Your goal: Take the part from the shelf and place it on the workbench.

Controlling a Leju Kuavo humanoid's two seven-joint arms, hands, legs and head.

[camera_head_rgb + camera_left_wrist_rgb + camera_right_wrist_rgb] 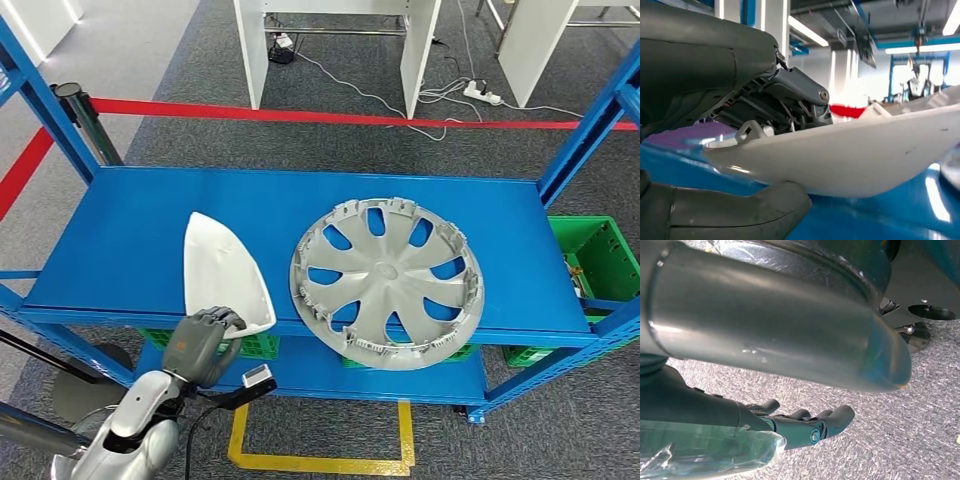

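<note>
White curved plastic part (221, 270) in left hand (200, 343)

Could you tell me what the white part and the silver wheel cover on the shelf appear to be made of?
White part: probably moulded plastic, smooth and glossy, with a thin curved shell edge. Wheel cover: likely plastic with a matte silver painted finish, judging by the moulded clips around its rim.

Blue shelf (128, 230): white cover (219, 270) at the front edge, overhanging it; grey hubcap (387, 283) just beside it, also past that edge.
</note>
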